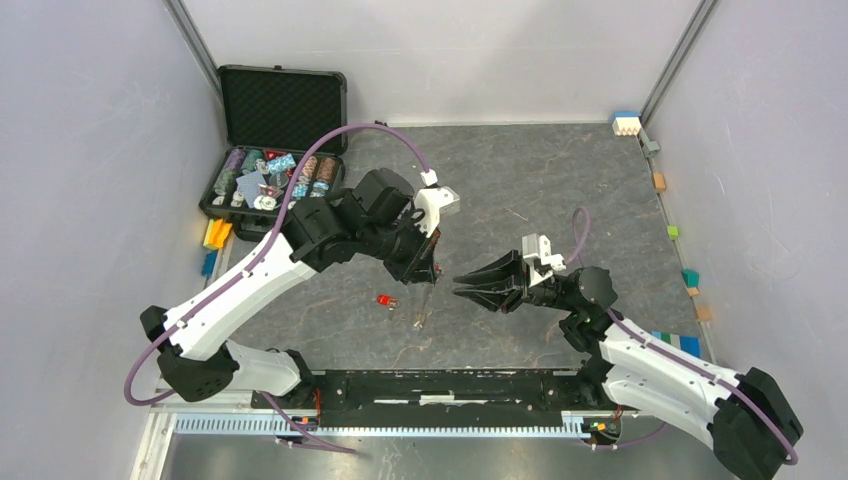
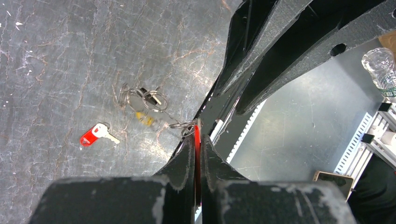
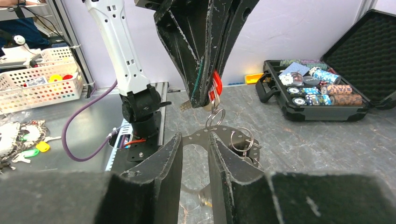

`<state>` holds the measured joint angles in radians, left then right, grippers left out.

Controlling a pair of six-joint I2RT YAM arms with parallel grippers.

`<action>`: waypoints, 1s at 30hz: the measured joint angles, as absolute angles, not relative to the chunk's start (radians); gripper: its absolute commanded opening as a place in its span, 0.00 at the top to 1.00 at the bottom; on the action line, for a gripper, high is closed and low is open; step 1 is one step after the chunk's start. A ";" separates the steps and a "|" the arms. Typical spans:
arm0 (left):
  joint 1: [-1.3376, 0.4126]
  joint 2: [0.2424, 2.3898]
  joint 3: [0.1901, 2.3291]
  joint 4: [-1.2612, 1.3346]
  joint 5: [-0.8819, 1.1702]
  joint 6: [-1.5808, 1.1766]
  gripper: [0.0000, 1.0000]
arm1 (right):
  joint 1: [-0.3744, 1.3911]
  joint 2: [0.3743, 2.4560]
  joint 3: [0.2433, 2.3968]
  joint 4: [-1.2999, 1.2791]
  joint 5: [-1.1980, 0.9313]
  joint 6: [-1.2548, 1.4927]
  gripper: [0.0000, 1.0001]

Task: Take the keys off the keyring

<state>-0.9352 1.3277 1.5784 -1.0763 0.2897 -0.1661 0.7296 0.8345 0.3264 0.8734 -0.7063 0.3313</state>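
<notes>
My left gripper (image 2: pixel 196 128) is pinched shut on the head of a red key (image 3: pixel 216 83). From it the keyring (image 3: pixel 219 131) hangs down over the table (image 2: pixel 56 56), a grey strap with silver rings (image 3: pixel 246 138) and a yellow key (image 2: pixel 145 119) further along. My right gripper (image 3: pixel 194 140) sits just beside it with the fingers a narrow gap apart, holding nothing, the strap running across just past their tips. A second red key (image 2: pixel 95 134) lies loose on the table, clear of the bunch.
</notes>
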 measured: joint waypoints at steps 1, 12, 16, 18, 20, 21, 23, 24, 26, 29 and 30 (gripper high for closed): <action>-0.935 1.328 1.578 -1.076 0.290 -0.166 0.98 | 0.731 0.841 0.326 0.880 -0.706 0.339 0.68; -0.935 1.335 1.579 -1.076 0.290 -0.167 0.98 | 0.747 0.921 0.326 0.979 -0.698 0.401 0.66; -0.935 1.335 1.579 -1.076 0.290 -0.166 0.98 | 0.758 0.937 0.326 0.997 -0.698 0.408 0.67; -0.935 1.336 1.580 -1.076 0.290 -0.167 0.98 | 0.764 0.948 0.326 1.003 -0.697 0.412 0.67; -0.935 1.338 1.583 -1.077 0.290 -0.166 0.98 | 0.772 0.960 0.326 1.010 -0.696 0.416 0.67; -0.935 1.338 1.585 -1.077 0.290 -0.166 0.98 | 0.775 0.966 0.326 1.013 -0.695 0.417 0.67; -0.935 1.339 1.585 -1.077 0.290 -0.167 0.98 | 0.781 0.978 0.326 1.017 -0.695 0.419 0.67; -0.935 1.339 1.585 -1.077 0.290 -0.166 0.98 | 0.784 0.982 0.326 1.018 -0.694 0.421 0.67; -0.935 1.340 1.585 -1.077 0.290 -0.167 0.98 | 0.789 0.993 0.326 1.023 -0.691 0.422 0.67; -0.935 1.340 1.585 -1.077 0.290 -0.167 0.98 | 0.797 1.005 0.327 1.029 -0.685 0.423 0.67; -0.935 1.340 1.585 -1.077 0.290 -0.167 0.98 | 0.799 1.010 0.327 1.032 -0.681 0.423 0.67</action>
